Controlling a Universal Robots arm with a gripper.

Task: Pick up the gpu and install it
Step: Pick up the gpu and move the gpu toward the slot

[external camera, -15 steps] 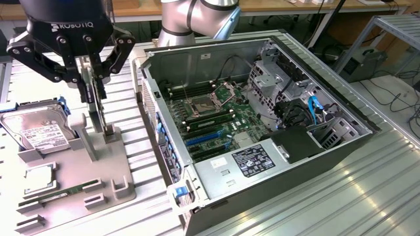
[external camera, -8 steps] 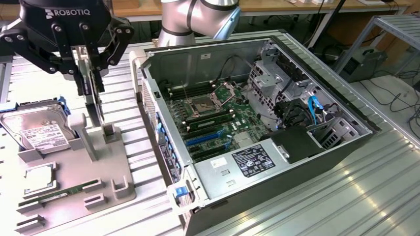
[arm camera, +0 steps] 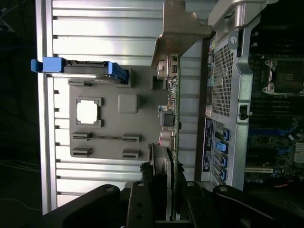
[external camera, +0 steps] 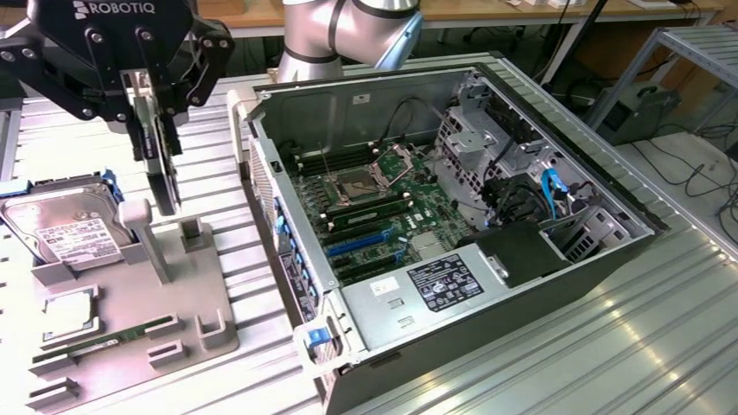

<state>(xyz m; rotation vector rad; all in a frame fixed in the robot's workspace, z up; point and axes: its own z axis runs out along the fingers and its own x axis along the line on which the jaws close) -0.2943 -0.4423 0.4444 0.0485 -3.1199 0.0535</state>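
**Gripper** (external camera: 158, 111): black, jointed metal fingers, clamped on the gpu's upper edge from both flat faces.

**Gpu** (external camera: 165, 177): thin flat card held clear of the case (external camera: 461, 216), on the exterior view's left of it, above the tray (external camera: 173, 320). Its long axis is near level, one flat face turned to the case. In the wrist view it shows edge-on, a green board (arm camera: 175, 123) studded with small parts. The bent silver bracket (arm camera: 178, 28) is at the end away from the fingers.

**Case**: open grey steel tower lying on its side. The exterior view shows the green motherboard (external camera: 381, 207) with blue slots. The wrist view shows the perforated rear wall.

**Tray**: matte grey moulded plate with raised posts, beside the case, on the ribbed aluminium table (external camera: 600, 346).

**Hard drive** (external camera: 64, 229): silver box with a white label and blue caddy, at the tray's edge far from the case.

**CPU** (arm camera: 88, 111): pale square seated in a tray pocket.

**RAM stick** (external camera: 104, 341): narrow green strip in the tray
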